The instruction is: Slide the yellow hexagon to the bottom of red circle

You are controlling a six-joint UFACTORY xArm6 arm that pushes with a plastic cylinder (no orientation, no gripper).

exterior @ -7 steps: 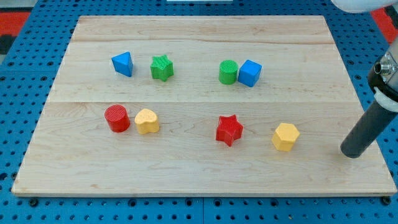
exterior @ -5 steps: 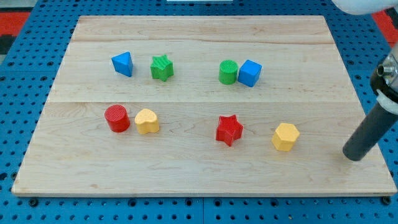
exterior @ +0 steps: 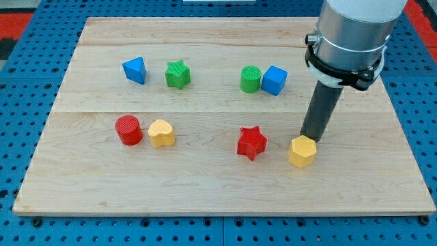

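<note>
The yellow hexagon (exterior: pixel 302 152) lies at the lower right of the wooden board. My tip (exterior: pixel 309 139) sits right at its upper edge, touching or almost touching it. The red circle (exterior: pixel 128 130) lies far off at the view's left, with a yellow heart (exterior: pixel 161 133) just to its right. A red star (exterior: pixel 251 143) lies between the hexagon and the circle, just left of the hexagon.
A blue triangle (exterior: pixel 135 70) and a green star (exterior: pixel 177 74) lie at the upper left. A green cylinder (exterior: pixel 250 79) and a blue cube (exterior: pixel 274 80) lie side by side at the upper middle. The board's bottom edge (exterior: pixel 218 208) runs below the hexagon.
My tip has moved from the board's right edge leftward to the hexagon's upper side. The yellow hexagon has shifted a little to the left and down.
</note>
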